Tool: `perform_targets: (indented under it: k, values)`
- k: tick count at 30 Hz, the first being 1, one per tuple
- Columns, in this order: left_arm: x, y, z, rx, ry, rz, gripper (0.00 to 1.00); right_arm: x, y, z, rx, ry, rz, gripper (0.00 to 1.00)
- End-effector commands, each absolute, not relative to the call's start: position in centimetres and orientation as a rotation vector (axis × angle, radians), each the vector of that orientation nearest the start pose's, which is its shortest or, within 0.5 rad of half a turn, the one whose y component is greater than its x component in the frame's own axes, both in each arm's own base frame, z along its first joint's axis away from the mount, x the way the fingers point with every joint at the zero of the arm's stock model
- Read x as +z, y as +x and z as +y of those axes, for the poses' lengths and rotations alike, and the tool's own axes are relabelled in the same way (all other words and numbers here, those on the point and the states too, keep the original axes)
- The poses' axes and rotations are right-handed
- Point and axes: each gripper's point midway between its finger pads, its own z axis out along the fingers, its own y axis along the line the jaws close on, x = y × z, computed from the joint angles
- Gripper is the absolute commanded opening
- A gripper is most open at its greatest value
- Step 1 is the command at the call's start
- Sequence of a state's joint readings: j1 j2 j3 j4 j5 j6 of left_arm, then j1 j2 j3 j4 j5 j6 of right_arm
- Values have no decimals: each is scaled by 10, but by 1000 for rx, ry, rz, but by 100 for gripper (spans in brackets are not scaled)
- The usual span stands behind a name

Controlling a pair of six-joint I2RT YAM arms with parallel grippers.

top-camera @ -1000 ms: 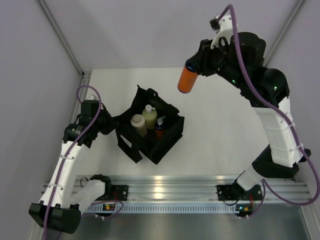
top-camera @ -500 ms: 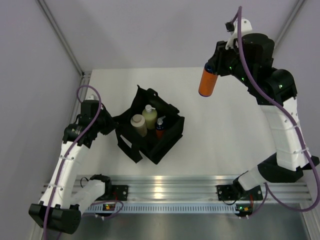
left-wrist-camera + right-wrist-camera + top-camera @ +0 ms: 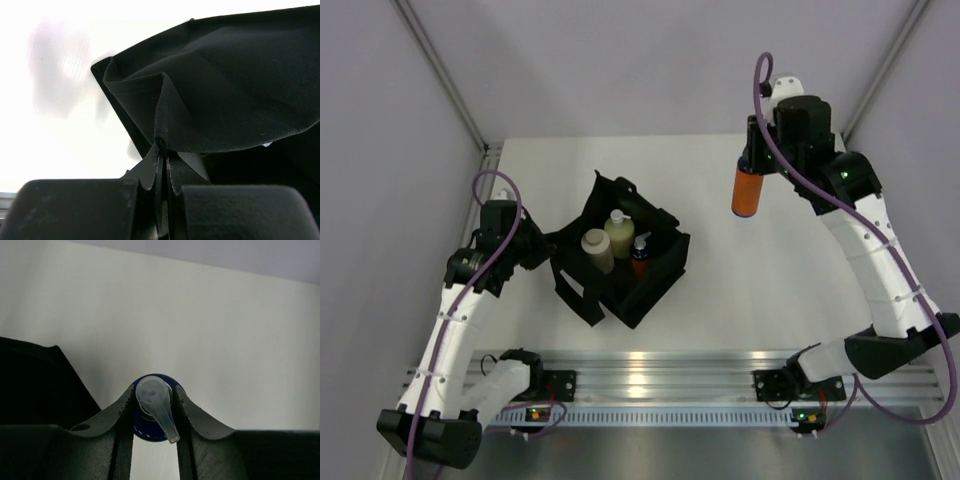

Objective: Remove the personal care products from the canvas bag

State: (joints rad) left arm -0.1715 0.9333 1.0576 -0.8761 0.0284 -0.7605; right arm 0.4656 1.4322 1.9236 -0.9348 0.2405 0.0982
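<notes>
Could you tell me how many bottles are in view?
4. In the bag: beige bottle, yellow-green bottle, orange bottle. The second orange bottle is in the right pincer. Others may be hidden.

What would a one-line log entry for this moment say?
left jaws: shut on canvas bag edge | right jaws: shut on orange bottle, outside bag | in bag: three bottles

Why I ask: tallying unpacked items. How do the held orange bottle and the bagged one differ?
The held orange bottle hangs over the table, gripped at its neck by the right gripper; the bagged orange bottle stands inside the canvas bag. The held one shows fully; the bagged one, only its top. Both: orange, dark-blue band.
</notes>
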Motion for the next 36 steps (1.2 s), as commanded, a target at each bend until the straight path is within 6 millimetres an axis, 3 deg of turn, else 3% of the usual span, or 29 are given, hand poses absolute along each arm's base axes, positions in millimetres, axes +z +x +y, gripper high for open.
perform_targets:
  k: [1,2,3,5,6,8,9,11,12,14,15,17,20,23,27,28,31,32,34,36]
  values:
    - [226,242,-79,-499,-660,2296,0,427,364,117,138,-68,1808,0]
    - [227,242,-79,-504,-656,2296,0,431,370,117,159,-48,1759,0]
    - [229,242,-81,-518,-643,2297,0,405,374,117,154,-40,1793,0]
    - [230,242,-83,-528,-639,2300,0,408,378,110,164,-1,1728,0]
    - [231,242,-85,-539,-633,2303,0,385,380,107,147,-1,1750,0]
    - [233,242,-86,-545,-633,2300,0,380,389,101,146,30,1690,0]
    - [235,243,-86,-546,-634,2295,0,351,391,100,135,27,1720,0]
    - [236,244,-86,-548,-629,2297,0,350,397,94,147,64,1650,0]
    - [238,245,-87,-550,-619,2295,0,329,398,93,140,68,1673,0]
    - [241,247,-88,-554,-612,2291,0,327,402,93,148,72,1628,0]
    - [241,247,-88,-557,-611,2294,0,311,403,92,132,66,1648,0]
    - [241,247,-90,-565,-603,2298,0,304,405,91,131,74,1621,0]
    - [243,249,-91,-567,-592,2299,0,267,402,89,112,66,1661,0]
    - [252,255,-91,-568,-568,2288,0,250,398,91,128,55,1660,0]
    - [263,260,-92,-572,-561,2270,0,241,389,88,141,84,1655,0]
    - [263,261,-92,-573,-559,2271,0,240,387,86,145,95,1648,4]
    - [259,264,-92,-560,-548,2289,0,234,383,85,147,101,1670,48]
    - [259,264,-93,-559,-542,2290,0,241,385,86,143,94,1667,55]
    - [260,267,-93,-557,-540,2289,0,235,385,87,126,71,1711,57]
    - [262,267,-93,-558,-538,2289,0,244,386,88,125,59,1710,63]
